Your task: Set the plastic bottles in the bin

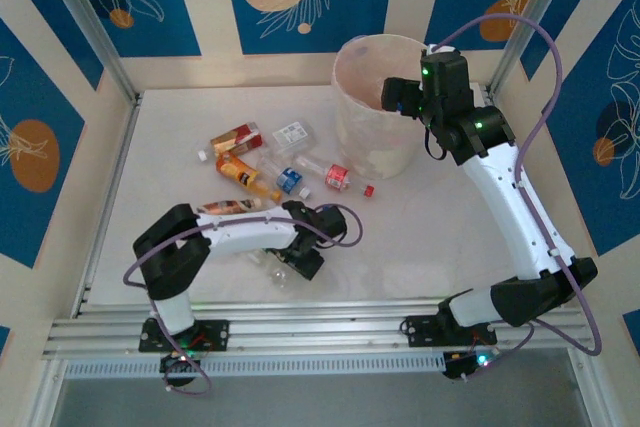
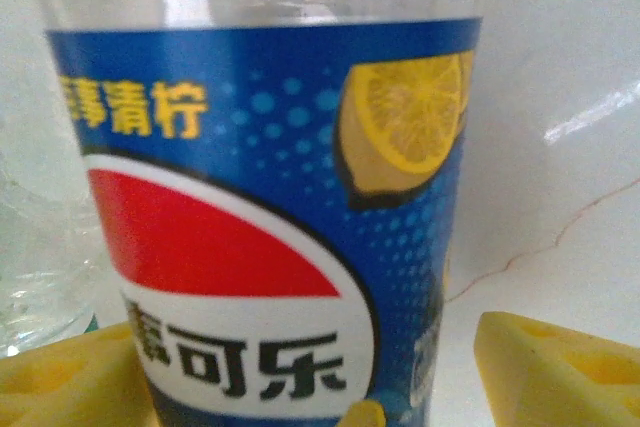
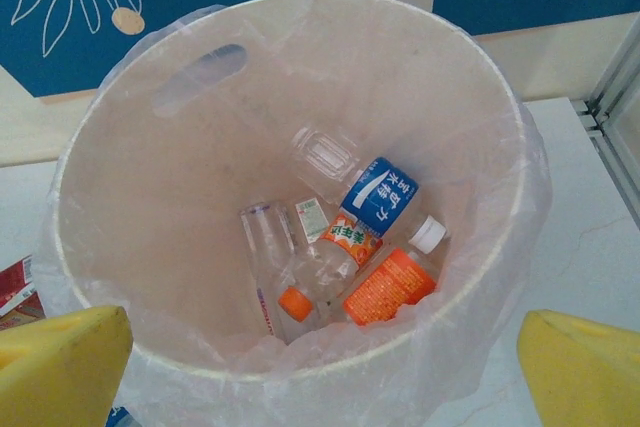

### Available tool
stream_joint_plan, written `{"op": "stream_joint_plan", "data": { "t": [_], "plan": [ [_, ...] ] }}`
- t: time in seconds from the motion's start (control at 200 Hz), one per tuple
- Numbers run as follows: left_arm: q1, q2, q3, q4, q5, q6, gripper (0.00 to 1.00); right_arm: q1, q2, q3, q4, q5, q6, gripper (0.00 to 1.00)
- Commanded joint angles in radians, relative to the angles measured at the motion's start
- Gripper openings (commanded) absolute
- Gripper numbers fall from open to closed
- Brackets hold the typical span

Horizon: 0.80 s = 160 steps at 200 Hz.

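Between left jaws, part-open & not yet gripping, was a blue-label bottle (image 2: 270, 197). Under right jaws, wide open & empty, was the bin (image 3: 150, 207) w/ several bottles (image 3: 385, 292).

The left arm (image 1: 245, 232) and the right arm (image 1: 510, 197) are built the same way: long white links, with rounded black housings at the joints. A thin purple cable (image 1: 500, 17) runs in loose loops along each arm. Small green lights (image 1: 478, 125) glow on the black housings of the right arm. Each arm has a black base (image 1: 185, 335). The left gripper (image 2: 310, 372) and the right gripper (image 3: 322, 367) carry yellow pads (image 3: 585, 367), which seem to be soft foam with shallow dents.
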Motion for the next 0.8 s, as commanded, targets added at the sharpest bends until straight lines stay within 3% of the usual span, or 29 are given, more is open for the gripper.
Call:
{"op": "stream_joint_plan", "data": {
  "t": [0.0, 0.215, 0.515, 0.605, 0.795],
  "plan": [
    [-0.018, 0.015, 0.012, 0.016, -0.024, 0.015, 0.76, 0.009, -0.022, -0.003, 0.029, 0.013, 0.021, 0.99],
    [-0.031, 0.049, 0.016, 0.049, -0.029, 0.028, 0.68, 0.012, -0.029, -0.007, 0.029, 0.011, 0.023, 0.99],
    [-0.038, 0.083, 0.0, 0.092, -0.055, 0.035, 0.67, 0.012, -0.054, -0.015, 0.031, 0.006, 0.024, 0.99],
    [-0.04, 0.094, 0.004, 0.091, -0.063, 0.035, 0.58, 0.012, -0.054, -0.014, 0.031, 0.005, 0.022, 0.99],
    [-0.042, 0.069, 0.023, 0.077, -0.074, 0.038, 0.5, 0.012, -0.06, -0.014, 0.026, 0.004, 0.022, 0.99]
  ]
}}
